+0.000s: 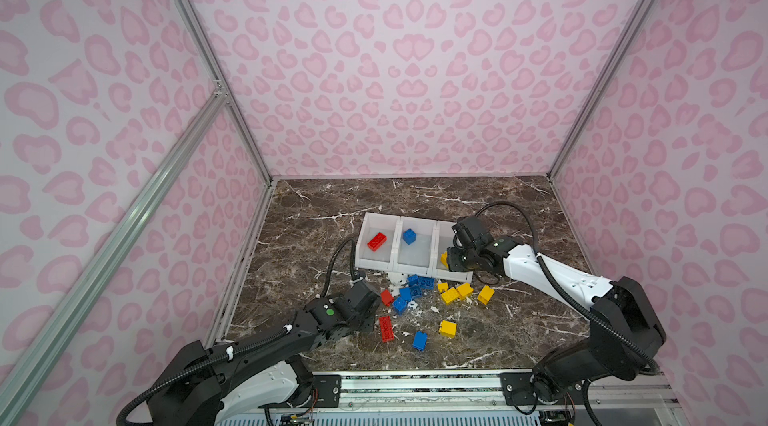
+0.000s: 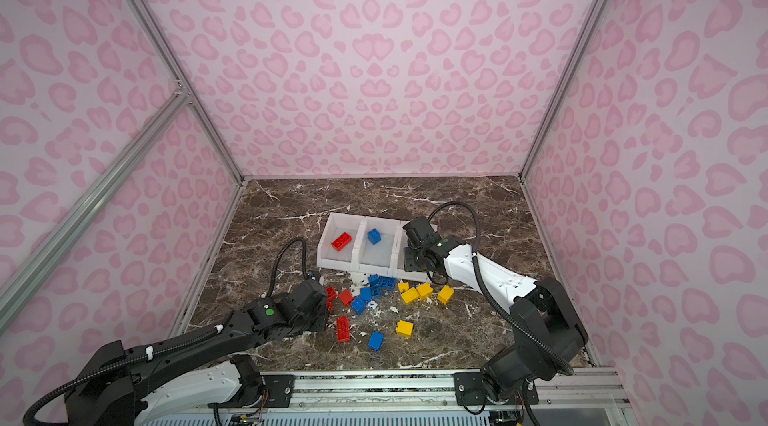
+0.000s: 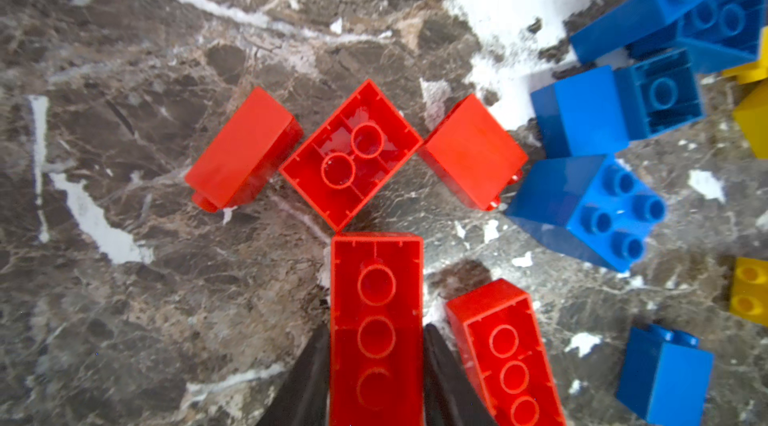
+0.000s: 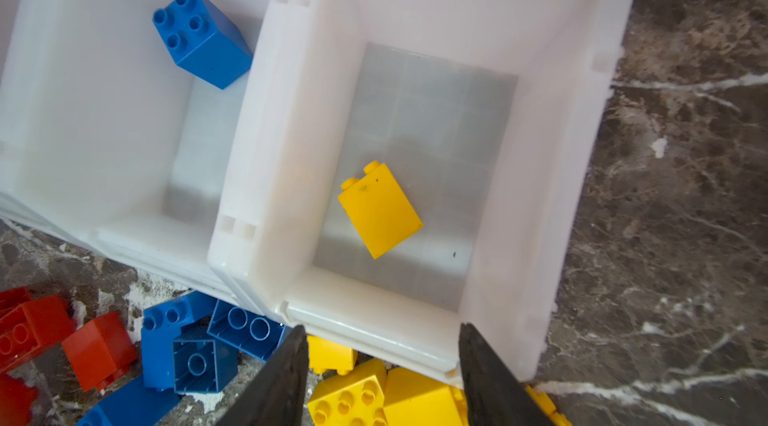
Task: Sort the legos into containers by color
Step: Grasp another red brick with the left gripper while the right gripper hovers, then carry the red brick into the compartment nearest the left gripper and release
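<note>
Left wrist view gives you the grip: your left pincer (image 3: pixel 376 328) is closing on a long red brick (image 3: pixel 376 278), underside up, a dark finger (image 3: pixel 309 382) at each long side; whether it is off the bench (image 3: pixel 124 133) you cannot tell. Just past its far end lies a hollow red brick (image 3: pixel 351 154), open side up, flanked by two side-lying red bricks (image 3: pixel 243 150), and a second long red brick (image 3: pixel 505 353) lies just beside the one between your fingers. In both top views that pincer sits low at about 8 o'clock on the marble bench. Moving right, you have the blue bricks (image 1: pixel 415 291) heaped near the bench's middle, just beside the containers' front wall, and the yellow bricks (image 1: pixel 451 296) at their 3 o'clock; a lone blue brick (image 1: pixel 419 341) and a lone yellow brick (image 1: pixel 448 328) lie apart toward 6 o'clock. The containers (image 1: pixel 415 266) stand in a row just to 12 o'clock of the heap: a sorted red brick (image 1: pixel 377 241) in the left one, a sorted blue brick (image 1: pixel 409 236) in the middle one, a sorted yellow brick (image 4: pixel 380 210) in the right one. Your right pincer (image 4: pixel 383 327) hangs over the right container's near rim, at about 2 o'clock on the bench, its fingers apart with nothing between them.
</note>
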Controlling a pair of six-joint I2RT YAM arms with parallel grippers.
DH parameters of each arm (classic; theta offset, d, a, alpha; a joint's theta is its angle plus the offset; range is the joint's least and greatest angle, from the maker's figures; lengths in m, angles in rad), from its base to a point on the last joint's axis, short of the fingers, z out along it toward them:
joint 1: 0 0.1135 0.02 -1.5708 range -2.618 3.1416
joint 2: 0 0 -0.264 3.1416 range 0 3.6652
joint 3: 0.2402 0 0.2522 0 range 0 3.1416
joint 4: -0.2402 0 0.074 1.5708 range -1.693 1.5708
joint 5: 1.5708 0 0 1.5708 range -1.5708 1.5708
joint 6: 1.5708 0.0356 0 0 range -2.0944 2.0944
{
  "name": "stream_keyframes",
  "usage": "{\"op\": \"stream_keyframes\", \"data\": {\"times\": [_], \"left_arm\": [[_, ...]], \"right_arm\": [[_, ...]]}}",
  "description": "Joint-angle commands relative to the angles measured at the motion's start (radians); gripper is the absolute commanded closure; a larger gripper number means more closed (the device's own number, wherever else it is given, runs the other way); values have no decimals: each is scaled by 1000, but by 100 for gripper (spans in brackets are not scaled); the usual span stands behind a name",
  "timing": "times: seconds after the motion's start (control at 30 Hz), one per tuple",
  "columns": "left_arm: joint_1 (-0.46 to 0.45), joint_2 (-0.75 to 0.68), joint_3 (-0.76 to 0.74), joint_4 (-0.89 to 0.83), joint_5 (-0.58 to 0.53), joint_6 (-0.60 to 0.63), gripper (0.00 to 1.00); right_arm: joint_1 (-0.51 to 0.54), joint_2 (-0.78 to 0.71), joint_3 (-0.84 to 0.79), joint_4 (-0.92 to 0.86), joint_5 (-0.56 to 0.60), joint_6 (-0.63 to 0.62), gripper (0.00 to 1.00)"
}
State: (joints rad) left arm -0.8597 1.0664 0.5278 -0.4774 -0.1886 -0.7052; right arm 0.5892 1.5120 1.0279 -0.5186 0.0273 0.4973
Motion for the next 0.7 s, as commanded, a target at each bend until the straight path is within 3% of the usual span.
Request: {"op": "stream_keyframes", "data": {"times": [0.0,0.13,0.47,0.67], "left_arm": [[0,-5,36,-5,-32,26,62],[-1,4,50,-30,-57,31,68],[7,42,160,-12,-89,104,69],[77,144,262,34,-78,187,70]], "right_arm": [[1,-4,-3,-8,15,3,41],[1,-10,-8,-8,14,4,41],[2,-29,-15,-12,19,7,42],[5,-48,-18,-21,23,10,42]]}}
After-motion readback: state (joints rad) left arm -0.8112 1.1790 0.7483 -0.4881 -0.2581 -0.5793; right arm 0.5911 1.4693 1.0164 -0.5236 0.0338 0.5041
